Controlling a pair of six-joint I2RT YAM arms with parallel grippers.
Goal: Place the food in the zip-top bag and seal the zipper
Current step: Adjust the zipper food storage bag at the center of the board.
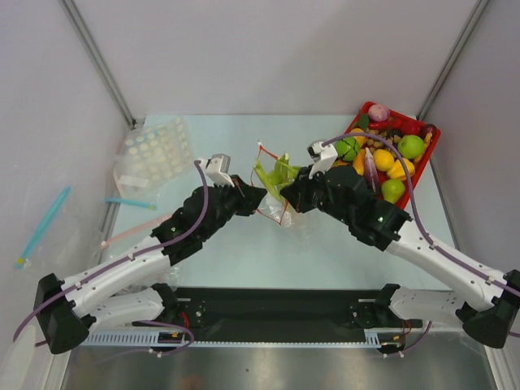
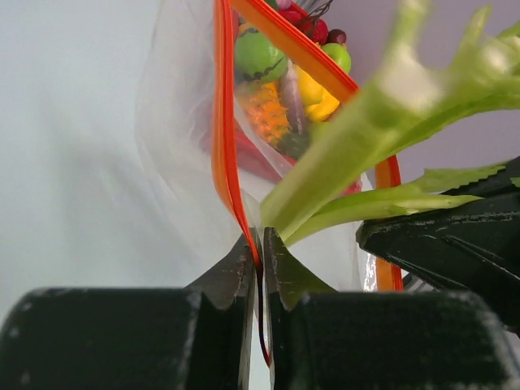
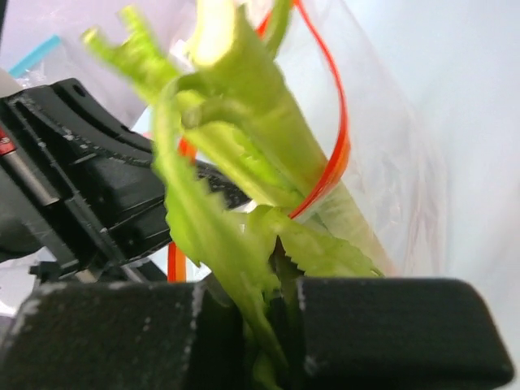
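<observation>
Leek (image 1: 275,172) at mid-table, green leaves fanning up out of the open mouth of the zip-top bag (image 1: 273,208), with both arms meeting over it. The left gripper (image 2: 260,244) has its fingers pressed together on the zipper (image 2: 223,138), the thin red-orange strip pinched right between the tips. From the other side, the right gripper (image 3: 276,268) is clamped on the leek's leaves, which squeeze out of the narrow gap between its fingers. In the right wrist view the strip curves in a loop around the leaves, clear plastic sagging beside it. Whether the bag's bottom touches the table (image 1: 244,260) I cannot tell.

That surface is pale blue-green, smooth and faintly glossy. Plain white walls (image 1: 268,57) box it in, with metal struts (image 1: 97,61) slanting up at the far corners. In the far right corner sits a red basket (image 1: 435,134) heaped with toy fruit (image 1: 398,166). On the left, a clear tray (image 1: 154,154) with rows of round cells, and nearer to us a blue strip (image 1: 45,223) and a pink strip (image 1: 134,231) on floppy clear plastic. A black base plate (image 1: 276,313) runs along the near edge between the arm mounts.
</observation>
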